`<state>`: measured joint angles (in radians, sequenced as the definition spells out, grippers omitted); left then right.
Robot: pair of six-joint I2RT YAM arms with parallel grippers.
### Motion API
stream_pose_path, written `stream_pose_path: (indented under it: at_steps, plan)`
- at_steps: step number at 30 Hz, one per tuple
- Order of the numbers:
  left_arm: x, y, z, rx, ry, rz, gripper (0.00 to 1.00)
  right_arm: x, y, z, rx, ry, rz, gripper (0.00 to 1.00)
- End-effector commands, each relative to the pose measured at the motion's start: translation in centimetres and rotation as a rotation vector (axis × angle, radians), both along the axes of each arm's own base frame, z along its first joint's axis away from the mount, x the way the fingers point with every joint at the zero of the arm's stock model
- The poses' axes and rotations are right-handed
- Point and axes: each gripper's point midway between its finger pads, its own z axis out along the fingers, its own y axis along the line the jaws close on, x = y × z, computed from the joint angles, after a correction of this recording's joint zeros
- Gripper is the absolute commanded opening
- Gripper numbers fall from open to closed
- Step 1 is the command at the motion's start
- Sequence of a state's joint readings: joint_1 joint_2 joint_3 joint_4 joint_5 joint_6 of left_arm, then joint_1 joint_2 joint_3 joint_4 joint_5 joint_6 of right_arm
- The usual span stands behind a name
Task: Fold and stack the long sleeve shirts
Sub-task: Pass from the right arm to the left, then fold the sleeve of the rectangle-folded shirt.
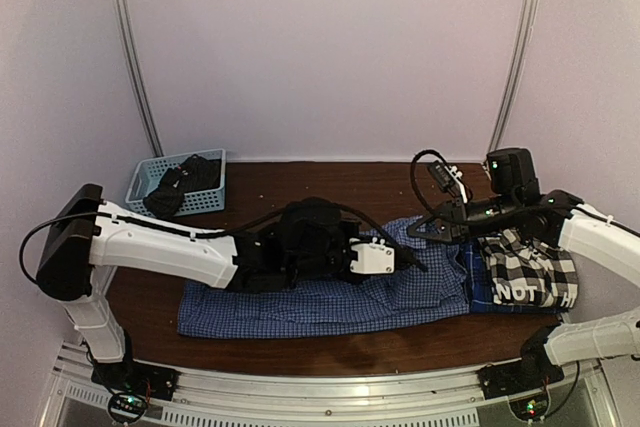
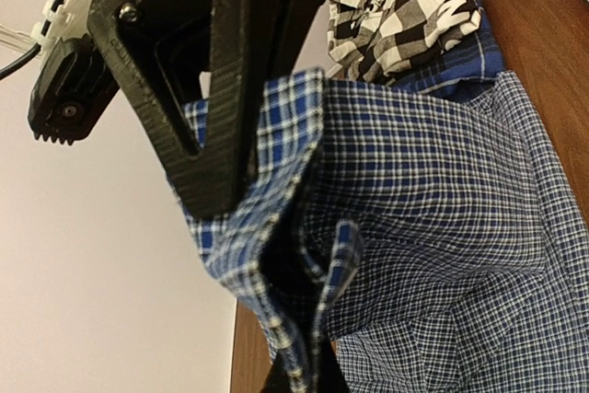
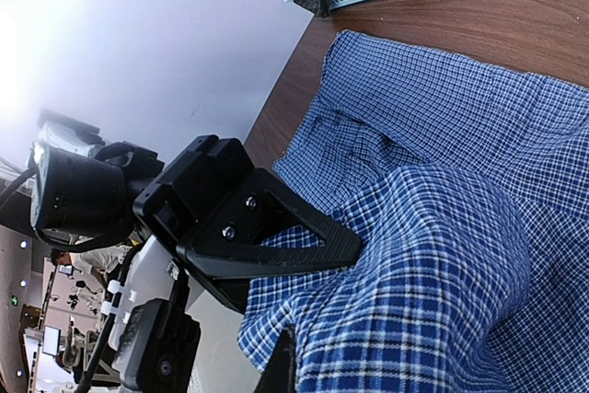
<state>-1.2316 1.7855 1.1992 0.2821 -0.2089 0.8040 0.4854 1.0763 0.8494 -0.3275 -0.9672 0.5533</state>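
Closest to the lens, the black left fingers [image 2: 212, 117] are seen clamped on a raised fold of the blue fine-check shirt [image 2: 442, 227], with the cloth bunched between them. From the overhead view, left to right, the following are recorded. Light blue lattice basket [image 1: 200, 202], set at the back left of the bench [image 1: 300, 182], with a dark bundled item [image 1: 185, 182] held inside it. Left arm [image 1: 160, 247], white-shelled, stretched across the bench towards the right, above the shirt. Blue fine-check shirt, spread along the near half of the bench from left of centre to the stack at the right; it is laid flat except at its right end, which is held up off the wood. Right fingers [image 3: 285, 241], starting to open on that same raised end, just beside the left fingers; cloth is seen passing beneath the upper one. Black-and-white large-plaid shirt [image 1: 525, 265], folded, with white lettering shown along its near edge, laid on top of the darker blue plaid shirt [image 1: 476, 292], of which only a strip is exposed at the left side. This stack is placed at the right end of the bench, abutting the fine-check shirt.
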Motion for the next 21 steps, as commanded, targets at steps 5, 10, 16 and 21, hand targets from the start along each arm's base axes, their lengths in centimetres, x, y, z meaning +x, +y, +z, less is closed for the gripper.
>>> stream_pose_path:
  at_steps: [5,10,16,21]
  plan:
    - [-0.3,1.0,2.6,-0.023,0.087,0.034,0.0,-0.4,-1.3,1.0,-0.043,-0.064,-0.045,0.55]
    - [-1.3,1.8,3.0,0.037,0.214,0.035,0.0,-0.9,-3.2,2.4,-0.135,-0.124,-0.108,0.68]
    - [-4.1,1.9,3.5,0.109,0.377,-0.007,0.0,-0.8,-5.5,5.9,-0.208,-0.224,-0.213,0.68]
    - [-7.5,2.0,3.4,0.17,0.387,-0.019,0.0,1.1,-7.4,6.9,-0.311,-0.269,-0.326,0.69]
